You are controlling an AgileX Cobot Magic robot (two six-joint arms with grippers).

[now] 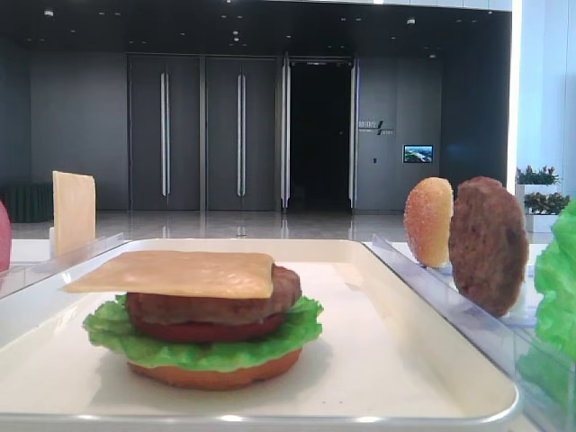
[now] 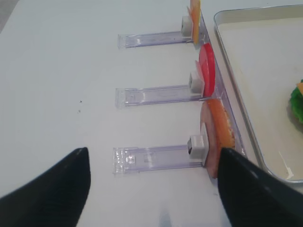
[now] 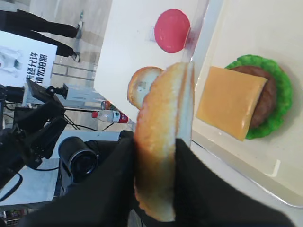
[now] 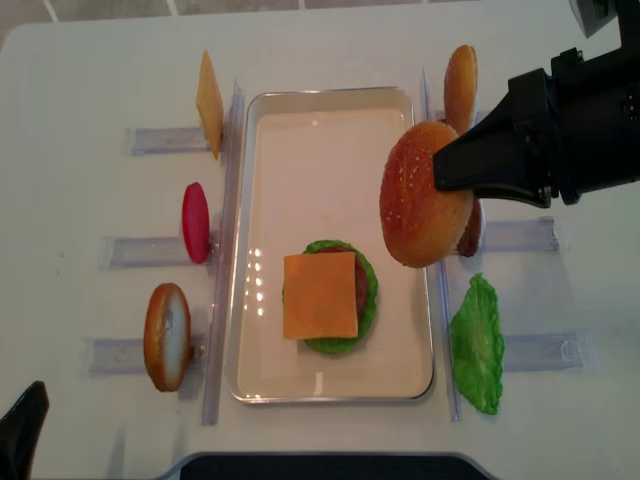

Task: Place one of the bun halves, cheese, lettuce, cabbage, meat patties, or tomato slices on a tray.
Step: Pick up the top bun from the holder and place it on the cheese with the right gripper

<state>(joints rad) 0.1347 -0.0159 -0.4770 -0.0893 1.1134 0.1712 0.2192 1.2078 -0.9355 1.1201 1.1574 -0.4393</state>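
Right gripper [image 4: 455, 170], clamped on a bun half [image 4: 420, 195] at the tray's [image 4: 330, 100] right rim, should travel left and lower it squarely onto the cheese [image 4: 320, 295].

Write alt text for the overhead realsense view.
The right gripper holds a sesame bun top above the right edge of a white tray, where a cheese-topped burger stack sits; spare ingredients stand in clear racks on both sides.
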